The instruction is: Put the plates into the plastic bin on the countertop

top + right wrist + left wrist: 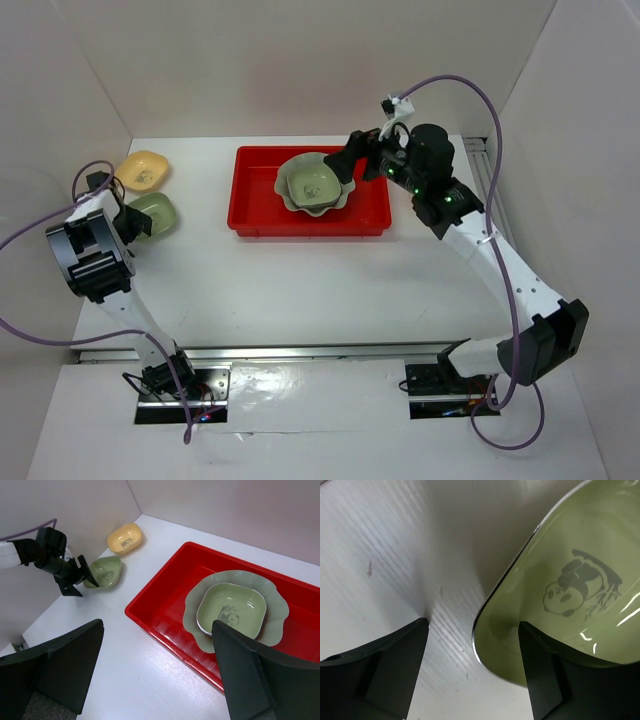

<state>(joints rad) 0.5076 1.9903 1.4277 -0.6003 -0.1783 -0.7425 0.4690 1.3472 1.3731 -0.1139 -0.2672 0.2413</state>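
The left claw (472, 630), apart, straddles the rim of a green dish (580, 570) at the left of the counter (300, 290); its wrist view shows this close up. The right claw (157, 625), also apart, hangs over the red bin (165, 585), where a smaller dish (231, 609) lies in the scalloped dish (276, 610).

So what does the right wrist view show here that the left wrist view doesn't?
Right wrist only: the red bin holding the scalloped dish with a small green dish nested inside, plus the yellow dish. Left wrist only: a close-up of the loose green dish with its rim between the open left gripper fingers. Both: that loose green dish, the left gripper and the white countertop.
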